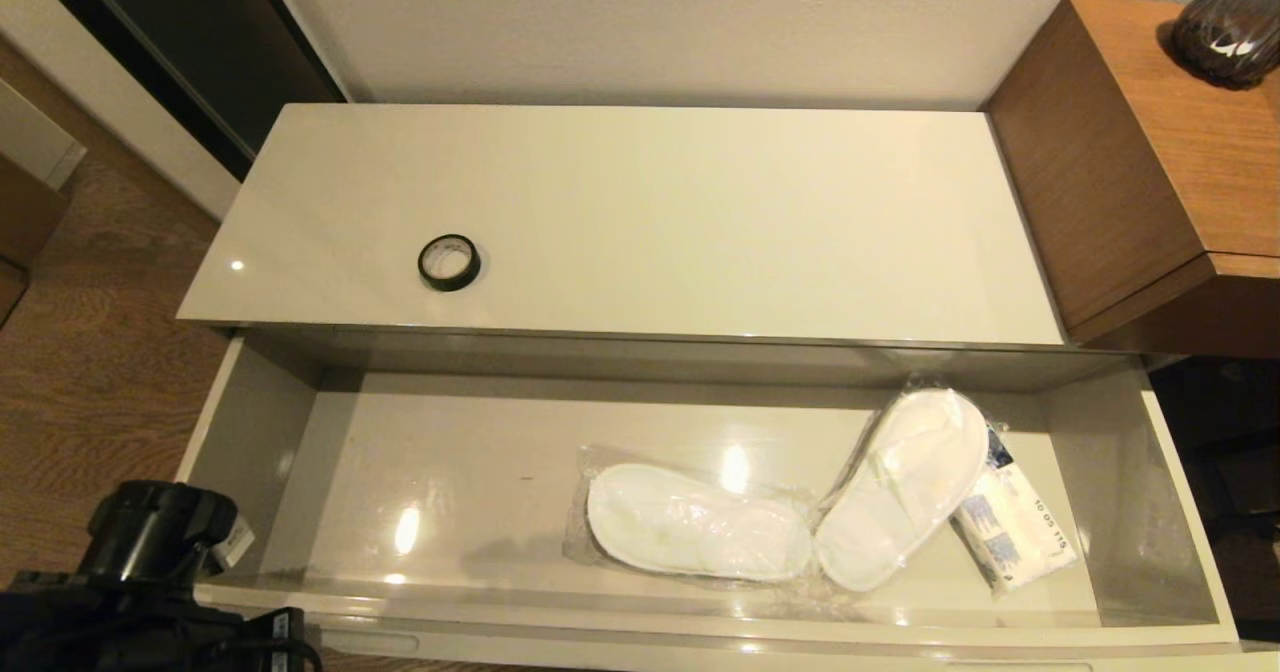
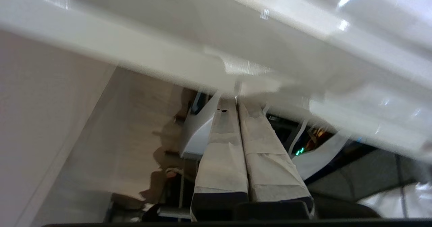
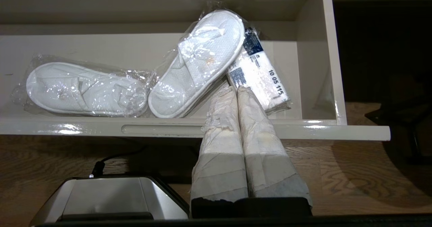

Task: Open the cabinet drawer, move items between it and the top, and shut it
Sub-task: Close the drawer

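The cabinet drawer [image 1: 255,432] stands pulled out below the top [image 1: 700,192]. Two white slippers in clear plastic lie in it, one flat [image 1: 700,537], one slanted [image 1: 905,487]. The black tape roll [image 1: 449,262] rests on the top's left part. My left arm [image 1: 150,552] is low at the drawer's front left corner. Its gripper [image 2: 236,100] is shut and empty, with the tips against the glossy cream drawer panel [image 2: 168,51]. My right gripper [image 3: 236,89] is shut and empty in front of the drawer front [image 3: 337,132], pointing between the slanted slipper [image 3: 199,63] and a packet.
A white packet with blue print [image 1: 1015,532] lies beside the slanted slipper near the drawer's right end. A taller brown wooden unit [image 1: 1140,172] with a dark vase [image 1: 1235,22] stands right of the cabinet. Wooden floor [image 1: 90,372] lies to the left.
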### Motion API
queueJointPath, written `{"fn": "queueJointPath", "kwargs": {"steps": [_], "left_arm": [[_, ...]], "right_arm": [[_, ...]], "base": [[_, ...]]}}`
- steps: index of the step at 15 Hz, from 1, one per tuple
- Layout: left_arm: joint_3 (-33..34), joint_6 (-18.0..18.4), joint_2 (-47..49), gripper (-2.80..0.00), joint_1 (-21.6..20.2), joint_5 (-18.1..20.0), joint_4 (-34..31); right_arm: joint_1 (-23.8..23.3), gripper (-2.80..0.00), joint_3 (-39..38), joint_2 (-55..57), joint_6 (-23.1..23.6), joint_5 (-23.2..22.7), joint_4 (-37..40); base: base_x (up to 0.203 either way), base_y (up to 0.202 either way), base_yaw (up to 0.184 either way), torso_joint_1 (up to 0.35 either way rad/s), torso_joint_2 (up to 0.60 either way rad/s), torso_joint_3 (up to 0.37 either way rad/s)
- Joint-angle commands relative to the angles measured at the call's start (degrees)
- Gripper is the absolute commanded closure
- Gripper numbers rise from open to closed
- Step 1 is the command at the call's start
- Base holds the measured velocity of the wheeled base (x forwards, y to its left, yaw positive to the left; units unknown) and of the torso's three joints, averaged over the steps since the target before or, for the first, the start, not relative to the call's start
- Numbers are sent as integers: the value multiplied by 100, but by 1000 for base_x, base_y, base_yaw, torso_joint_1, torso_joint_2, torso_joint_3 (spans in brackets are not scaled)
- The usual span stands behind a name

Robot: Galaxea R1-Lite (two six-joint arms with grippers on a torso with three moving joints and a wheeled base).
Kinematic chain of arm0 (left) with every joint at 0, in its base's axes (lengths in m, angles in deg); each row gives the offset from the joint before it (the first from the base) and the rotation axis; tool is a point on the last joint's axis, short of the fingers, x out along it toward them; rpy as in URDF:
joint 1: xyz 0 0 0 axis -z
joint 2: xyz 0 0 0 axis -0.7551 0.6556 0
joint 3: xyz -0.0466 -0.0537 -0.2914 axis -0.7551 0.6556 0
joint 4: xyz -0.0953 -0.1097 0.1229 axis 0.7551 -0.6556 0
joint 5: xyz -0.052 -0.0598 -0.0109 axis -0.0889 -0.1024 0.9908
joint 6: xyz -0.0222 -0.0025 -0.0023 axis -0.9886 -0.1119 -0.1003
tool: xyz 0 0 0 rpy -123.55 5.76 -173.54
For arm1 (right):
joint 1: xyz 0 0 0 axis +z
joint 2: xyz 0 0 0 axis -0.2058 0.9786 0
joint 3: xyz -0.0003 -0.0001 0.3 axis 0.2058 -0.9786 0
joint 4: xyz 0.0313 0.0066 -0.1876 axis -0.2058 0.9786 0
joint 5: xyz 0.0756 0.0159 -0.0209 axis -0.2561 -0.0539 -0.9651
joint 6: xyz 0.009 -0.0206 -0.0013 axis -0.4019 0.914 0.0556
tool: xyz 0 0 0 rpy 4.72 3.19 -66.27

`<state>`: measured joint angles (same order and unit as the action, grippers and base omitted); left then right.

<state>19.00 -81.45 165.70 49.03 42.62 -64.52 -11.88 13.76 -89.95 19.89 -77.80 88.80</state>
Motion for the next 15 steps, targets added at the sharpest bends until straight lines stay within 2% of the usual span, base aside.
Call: {"fn": "queueJointPath", "kwargs": {"steps": [1,2,3,6,8,10,11,15], "left_arm": [[-137,-175,192,0,0,-9,74],[-374,-591,236,0,0,-26,299],[-502,-851,267,0,0,-35,574],[-840,-1394,106,0,0,-46,1286],[-1064,-1683,5,0,0,-40,1359],[-1537,-1961,-40,0,8,-45,1238],[-1774,-2107,-166,0,34,-47,970],[-2137,-2192,-1477,0,82,3,-394]], "right_arm": [[0,0,-9,9,2,-1,0],[0,0,-9,9,2,-1,0],[0,0,-9,9,2,-1,0],[0,0,-9,9,2,-1,0],[0,0,-9,9,2,-1,0],[5,0,-9,9,2,-1,0],[0,0,-9,9,2,-1,0],[0,0,-9,9,2,-1,0]], "base": [[0,0,0,0,0,0],[0,0,0,0,0,0],[0,0,0,0,0,0],[0,0,0,0,0,0],[0,0,0,0,0,0],[0,0,0,0,0,0],[0,0,0,0,0,0],[0,0,0,0,0,0]]}}
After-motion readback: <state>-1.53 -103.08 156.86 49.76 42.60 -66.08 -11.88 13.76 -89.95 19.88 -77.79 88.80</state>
